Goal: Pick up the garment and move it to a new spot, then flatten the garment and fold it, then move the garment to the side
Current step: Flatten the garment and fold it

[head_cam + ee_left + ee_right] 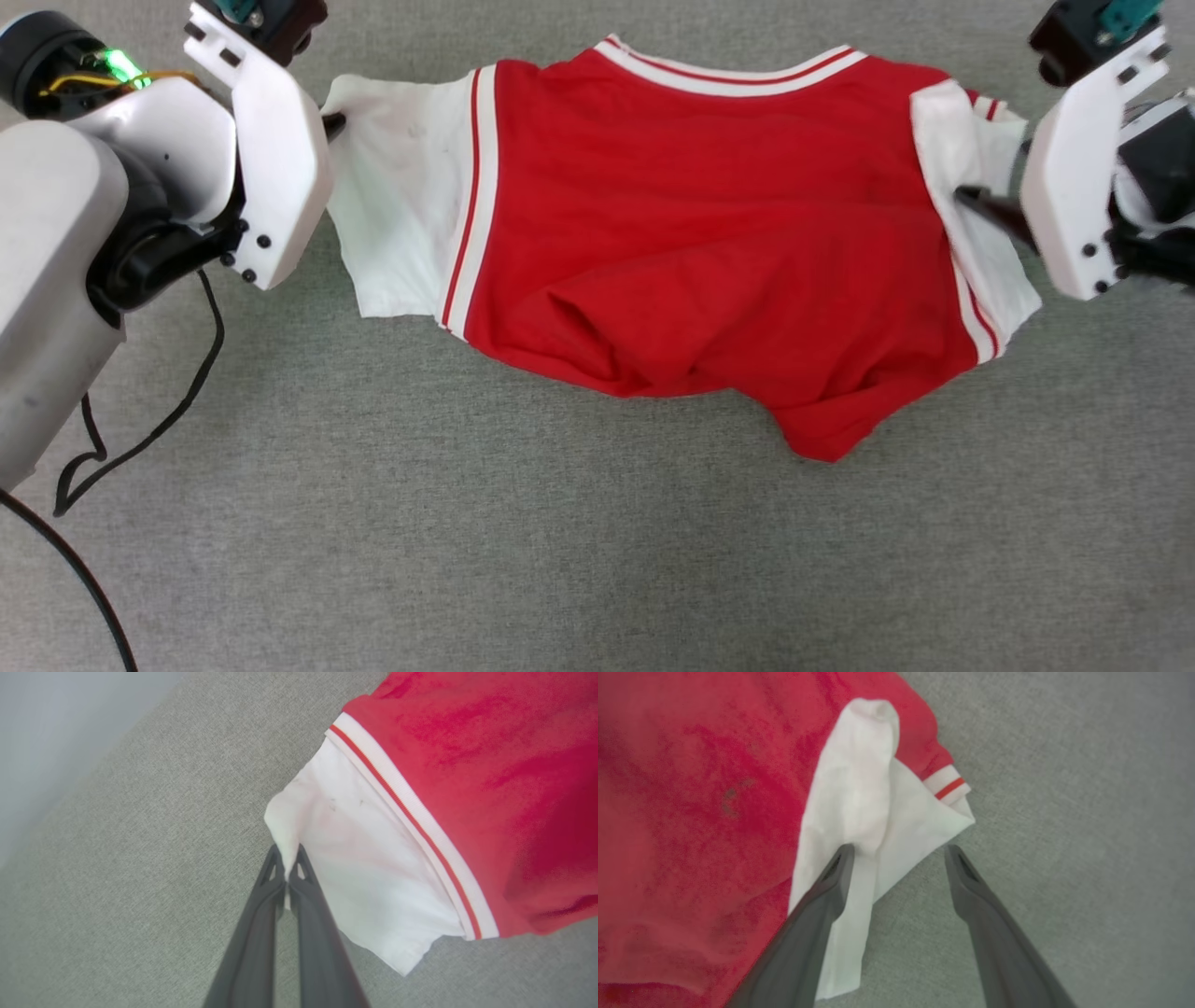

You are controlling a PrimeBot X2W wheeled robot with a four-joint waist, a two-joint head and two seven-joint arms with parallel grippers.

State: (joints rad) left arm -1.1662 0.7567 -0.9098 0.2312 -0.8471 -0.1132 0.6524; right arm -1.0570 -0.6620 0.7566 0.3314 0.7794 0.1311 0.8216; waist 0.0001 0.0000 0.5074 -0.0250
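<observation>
The garment (pixel 709 233) lies spread sideways on the grey cloth surface. It has a red body, white sleeves and a striped collar at the far edge, and its lower hem is rumpled. My left gripper (pixel 333 123) is shut on the outer edge of the left white sleeve (pixel 373 868). The left wrist view shows the two fingertips (pixel 299 858) pinching a fold of that sleeve. My right gripper (pixel 901 858) stands open over the right white sleeve (pixel 859 793). One finger (pixel 836 877) is over the sleeve and the other is above bare surface. In the head view it is at the garment's right end (pixel 985 205).
A black cable (pixel 140 439) loops over the grey surface (pixel 560 560) at the lower left, beside my left forearm. A pale wall or edge (pixel 46 718) borders the surface beyond the left sleeve. Open grey surface stretches in front of the garment.
</observation>
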